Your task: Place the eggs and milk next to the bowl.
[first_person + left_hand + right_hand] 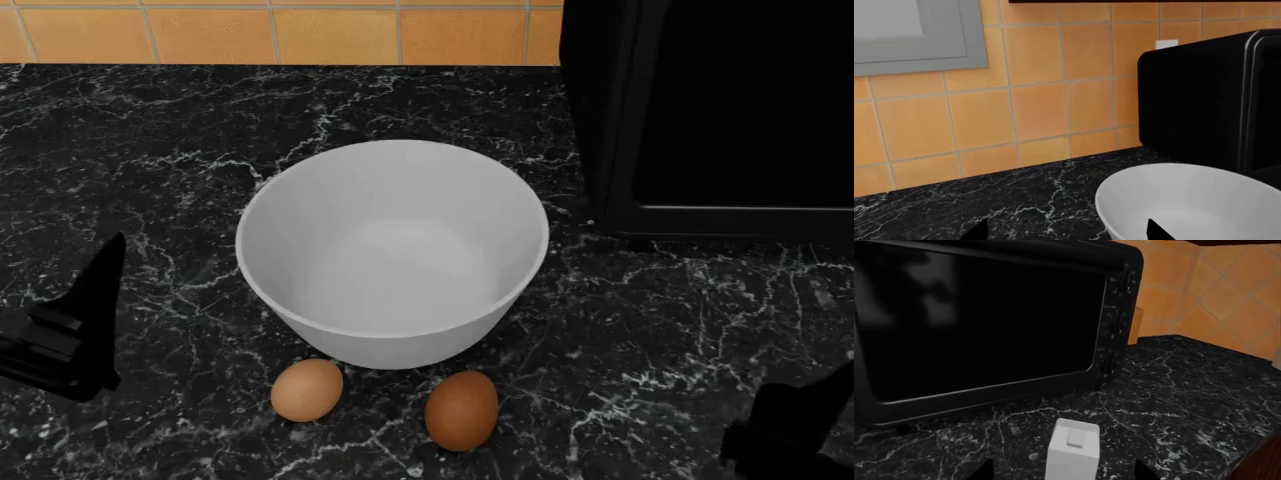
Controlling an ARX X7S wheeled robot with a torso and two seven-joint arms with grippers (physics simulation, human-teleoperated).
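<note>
The milk (pixel 1072 452) carton's base runs off the right wrist picture's edge (no lettering shows), the bowl (pixel 1187 202) is cropped in the left wrist view, and both grippers' fingertips barely show.

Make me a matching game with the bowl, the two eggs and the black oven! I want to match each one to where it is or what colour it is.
Things:
1. bowl
2. lighter egg
3. darker egg
4. black oven

Descriptions:
A. reddish brown
B. pale tan
C. white, empty inside
D. standing at the bowl's right in the head view

Pairs: 1-C, 2-B, 3-A, 4-D
</note>
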